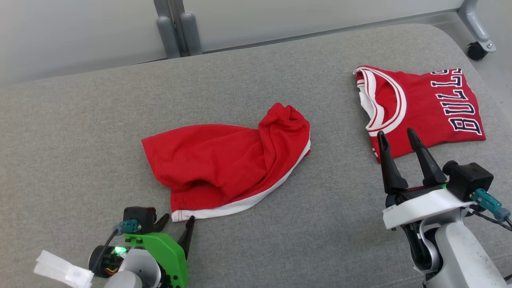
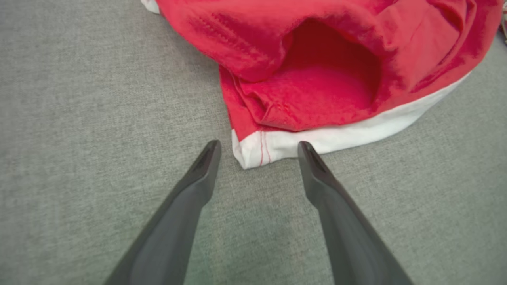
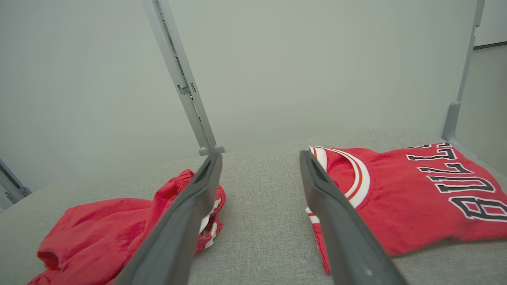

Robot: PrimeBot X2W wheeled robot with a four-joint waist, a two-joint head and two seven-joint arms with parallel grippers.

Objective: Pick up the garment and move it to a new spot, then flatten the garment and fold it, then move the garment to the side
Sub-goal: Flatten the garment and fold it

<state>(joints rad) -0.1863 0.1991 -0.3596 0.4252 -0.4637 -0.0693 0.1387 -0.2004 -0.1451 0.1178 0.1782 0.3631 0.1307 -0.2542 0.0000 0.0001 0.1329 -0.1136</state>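
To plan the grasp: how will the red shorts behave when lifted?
Probably floppy: the red shorts lie crumpled in soft folds and should droop. Likely light, as the cloth looks thin. On the woven gray surface they may bunch if pushed.

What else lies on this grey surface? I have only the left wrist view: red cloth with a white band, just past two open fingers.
Observer: A folded red jersey lettered BULLS lies to the right of your crumpled red garment, apart from it.
Operator: Where is the right hand?
Observer: The right hand is open and holds nothing, raised by the jersey's near left corner.
Operator: Anything past the far edge?
Observer: Grey frame posts, and a caster wheel at the far right.
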